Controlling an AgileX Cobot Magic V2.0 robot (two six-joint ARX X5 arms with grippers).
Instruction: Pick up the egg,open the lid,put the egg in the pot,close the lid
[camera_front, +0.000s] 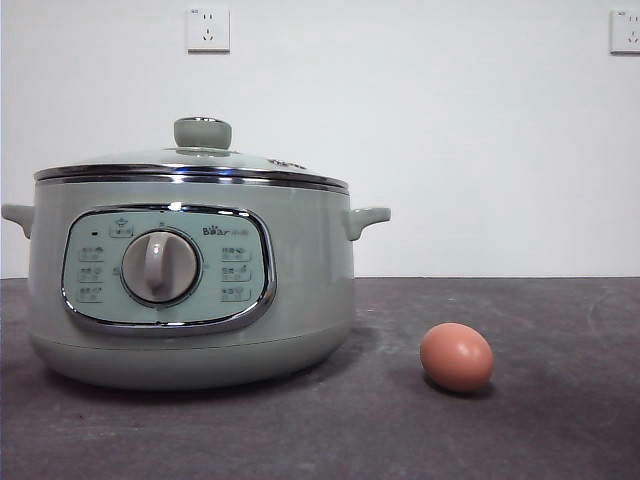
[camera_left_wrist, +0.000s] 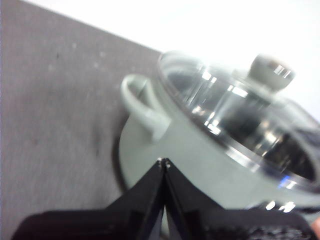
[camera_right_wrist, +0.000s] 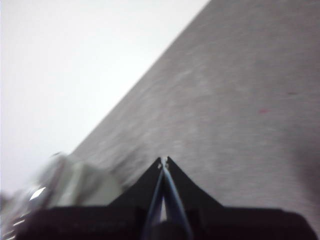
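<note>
Front view shows the small smooth brown-orange oval egg (camera_front: 456, 356) lying on its side on the dark grey counter (camera_front: 540, 420), well clear of the large pale sage-green electric cooker pot (camera_front: 190, 280), which stands toward the other side of the picture. The round glass lid with chrome rim and pale green knob (camera_front: 202, 132) sits closed on the pot.

The egg is likely light, rigid and brittle, with a slick curved shell, so a gentle pinch across its short middle looks safest; squeezed near an end, it would probably squirt out or roll. The lid offers one clear hold, the knob, and glass with a metal rim will probably be weighty and slippery, so it should be lifted straight up.

Left wrist view has the left tool (camera_left_wrist: 164, 161) with its two black jaws pressed together, tips touching, hanging above and just outside the pot's wall (camera_left_wrist: 190, 155) near one side handle (camera_left_wrist: 142, 107), with the lid (camera_left_wrist: 240, 120) and its knob (camera_left_wrist: 270, 72) beyond. Right wrist view has the right tool (camera_right_wrist: 164, 160) likewise pressed together and holding nothing, over bare counter (camera_right_wrist: 240, 100); a blurred pale green shape at the picture's edge is probably the pot. Only a sliver of the egg shows, at the lower right edge of the left wrist view; it is not in the right wrist view.

Around the egg there is open counter on every side, so a descent from above has room. The pot's side handle (camera_front: 366, 218) juts out toward the egg but at a higher level. The white wall with two sockets (camera_front: 208, 28) stands behind.
</note>
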